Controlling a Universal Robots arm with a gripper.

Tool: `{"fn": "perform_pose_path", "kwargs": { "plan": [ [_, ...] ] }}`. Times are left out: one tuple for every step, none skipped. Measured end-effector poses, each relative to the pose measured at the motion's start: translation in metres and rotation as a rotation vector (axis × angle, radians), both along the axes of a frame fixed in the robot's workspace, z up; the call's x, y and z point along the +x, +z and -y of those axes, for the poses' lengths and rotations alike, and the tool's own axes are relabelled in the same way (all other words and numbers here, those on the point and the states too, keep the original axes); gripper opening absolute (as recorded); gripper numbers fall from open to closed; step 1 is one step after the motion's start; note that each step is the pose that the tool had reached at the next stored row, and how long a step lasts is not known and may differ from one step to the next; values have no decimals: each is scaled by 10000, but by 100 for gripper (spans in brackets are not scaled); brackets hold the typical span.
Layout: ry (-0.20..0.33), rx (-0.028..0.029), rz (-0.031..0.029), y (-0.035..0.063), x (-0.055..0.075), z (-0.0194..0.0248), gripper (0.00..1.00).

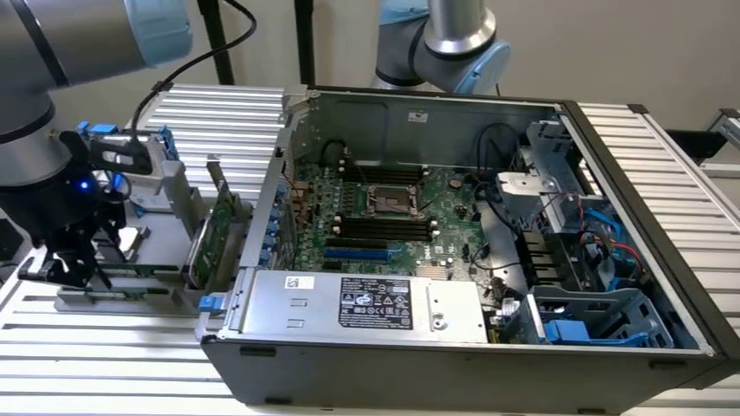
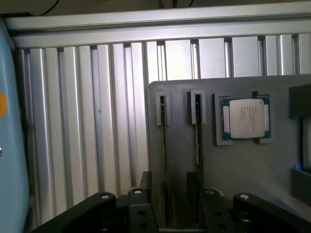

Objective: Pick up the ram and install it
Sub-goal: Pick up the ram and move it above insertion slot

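**Poised to pinch, nothing gripped yet**

The black two-fingered gripper (image 2: pixel 170 178) hangs low over the flat grey holder plate (image 2: pixel 180 131). Its fingers stand apart, one on each side of the ram (image 2: pixel 164 145), a long thin green circuit-board stick set on edge in a narrow slot. The slot holds the stick upright, so its top edge is offered to a pinch from above. I judge the gripper wide and not closed on it, as no contact is visible. A second thin stick (image 2: pixel 198 141) stands in the neighbouring slot, close by one finger. A square silver processor chip (image 2: pixel 244 118) lies flat in a recess beyond it. In the exterior view the holder rests on the ribbed aluminium table (image 1: pixel 208 113), to the exterior view's left of the open dark computer case (image 1: pixel 417 108). The case's black memory slots (image 1: pixel 382 227) lie bare, so installing is not begun.
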State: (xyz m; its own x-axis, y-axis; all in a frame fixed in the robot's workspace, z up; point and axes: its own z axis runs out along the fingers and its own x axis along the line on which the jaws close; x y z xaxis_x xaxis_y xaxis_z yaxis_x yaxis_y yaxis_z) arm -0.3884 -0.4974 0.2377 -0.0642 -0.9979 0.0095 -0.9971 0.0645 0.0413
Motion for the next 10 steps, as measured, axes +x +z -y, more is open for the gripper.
{"fn": "perform_pose_path", "kwargs": {
  "plan": [
    [5, 0, 0, -18, 0, 0, 100],
    [12, 1, 0, -36, 0, 0, 100],
    [21, 1, 1, -55, 0, 0, 100],
    [37, 1, 0, -73, 0, 0, 100],
    [56, 0, 0, -91, 0, 0, 100],
    [75, 0, -1, -109, -1, 0, 100],
    [97, 0, 0, -127, -2, 0, 100],
    [120, 0, 0, -145, -2, -1, 100],
    [142, 0, 0, -163, -4, -1, 100],
    [167, 0, 0, -181, -5, -2, 100]
  ]
}}
